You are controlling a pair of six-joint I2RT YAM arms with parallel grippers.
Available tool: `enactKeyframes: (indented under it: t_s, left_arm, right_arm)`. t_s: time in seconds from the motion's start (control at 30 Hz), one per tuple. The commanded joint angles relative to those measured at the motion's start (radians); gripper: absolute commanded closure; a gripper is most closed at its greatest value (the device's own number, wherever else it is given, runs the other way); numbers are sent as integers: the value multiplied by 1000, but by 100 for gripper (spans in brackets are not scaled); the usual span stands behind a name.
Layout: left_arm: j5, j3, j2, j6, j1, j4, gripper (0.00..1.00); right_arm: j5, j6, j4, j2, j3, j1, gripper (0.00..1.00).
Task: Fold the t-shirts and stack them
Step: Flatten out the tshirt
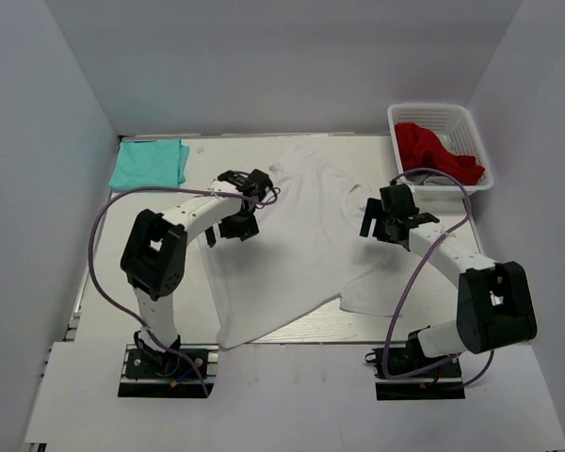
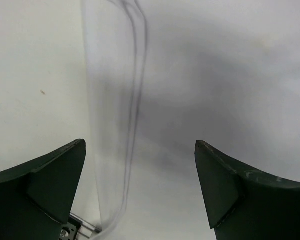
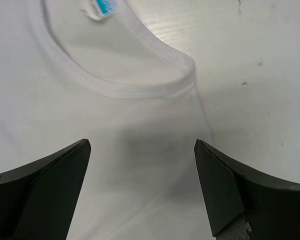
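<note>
White walls close in a pale counter. The white t-shirt lies spread, a little rumpled, across the middle of the frame. The mint-teal t-shirt sits folded at the upper left of the counter, well apart from it. At the upper right, a white basket holds a red cloth. The left pincer hangs over the white shirt's left side with its jaws spread wide and nothing between them. The right pincer hangs just as wide and empty beside the shirt's collar, where a blue tag shows.
</note>
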Motion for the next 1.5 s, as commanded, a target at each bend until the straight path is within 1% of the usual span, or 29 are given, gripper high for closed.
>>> enactKeyframes:
  t_s: [0.0, 0.03, 0.1, 0.13, 0.17, 0.2, 0.23, 0.3, 0.37, 0.43, 0.5, 0.53, 0.57, 0.63, 0.67, 0.7, 0.73, 0.77, 0.8, 0.83, 0.97, 1.03, 1.1, 1.17, 1.27, 1.33, 1.4, 1.43, 1.47]
  left_arm:
    - [-134, 79, 8, -18, 75, -1, 0]
    - [-133, 79, 8, -18, 93, 9, 0]
    - [-98, 79, 17, 20, 145, 96, 0]
    - [-77, 79, 17, 36, 164, 135, 0]
    - [-36, 79, 34, 48, 196, 191, 0]
    - [-20, 79, 63, 57, 211, 192, 0]
    - [-11, 112, 82, 57, 225, 203, 0]
    - [9, 135, 129, 57, 260, 190, 0]
    - [23, 136, 140, 57, 296, 190, 0]
    - [60, 116, 152, 75, 320, 229, 0]
    - [104, 78, 161, 111, 351, 307, 0]
    - [168, 68, 162, 128, 360, 331, 3]
    - [195, 56, 162, 137, 369, 363, 12]
    - [244, 56, 171, 152, 385, 373, 24]
    - [244, 56, 171, 152, 398, 382, 30]
    - [254, 56, 171, 164, 409, 382, 40]
    - [255, 56, 171, 165, 409, 370, 64]
    - [255, 56, 171, 165, 421, 359, 75]
    - [242, 56, 171, 165, 432, 350, 84]
    - [230, 56, 160, 165, 432, 333, 99]
    - [230, 47, 117, 183, 468, 324, 100]
    - [195, 36, 105, 183, 478, 313, 100]
    - [195, 36, 96, 203, 491, 313, 100]
    - [207, 25, 85, 255, 501, 322, 100]
    - [267, -27, 34, 350, 511, 373, 100]
    - [241, -48, 10, 372, 511, 384, 100]
    - [171, -48, -1, 361, 520, 338, 100]
    - [160, -48, -1, 361, 529, 324, 100]
    - [159, -48, -1, 361, 529, 315, 96]
  right_arm:
    - [28, -61, 12, -41, 70, 36, 10]
    - [-25, -66, 18, -46, 82, 57, 10]
    - [-72, -81, 67, -33, 85, 74, 10]
    - [-155, -84, 86, -18, 90, 94, 10]
    - [-191, -75, 98, 2, 96, 99, 10]
    - [-234, -70, 144, 17, 99, 105, 10]
    - [-273, -72, 161, 57, 108, 126, 10]
    - [-258, -67, 182, 98, 131, 142, 10]
    - [-247, -73, 181, 149, 154, 148, 10]
    - [-247, -75, 178, 204, 168, 151, 10]
    - [-259, -67, 173, 236, 173, 151, 10]
    - [-268, -64, 169, 256, 173, 148, 10]
    - [-270, -58, 161, 264, 170, 150, 10]
    - [-230, -37, 144, 287, 164, 144, 10]
    - [-213, -29, 139, 299, 156, 142, 10]
    - [-178, -15, 101, 309, 156, 142, 10]
    - [-161, -6, 86, 318, 162, 136, 10]
    - [-131, -4, 71, 347, 168, 133, 10]
    - [-112, 11, 32, 355, 176, 127, 10]
    - [-109, 23, 29, 367, 180, 125, 10]
    - [-94, 54, 18, 393, 174, 102, 10]
    - [-84, 68, 9, 398, 173, 94, 10]
    - [-60, 79, -2, 396, 174, 78, 10]
    - [-52, 80, -9, 392, 170, 65, 10]
    - [-61, 91, -9, 396, 173, 47, 10]
    - [-69, 102, -9, 401, 179, 33, 10]
    - [-58, 109, -23, 402, 191, 22, 10]
    - [-57, 120, -25, 398, 196, 22, 10]
    - [-55, 122, -26, 393, 197, 16, 10]
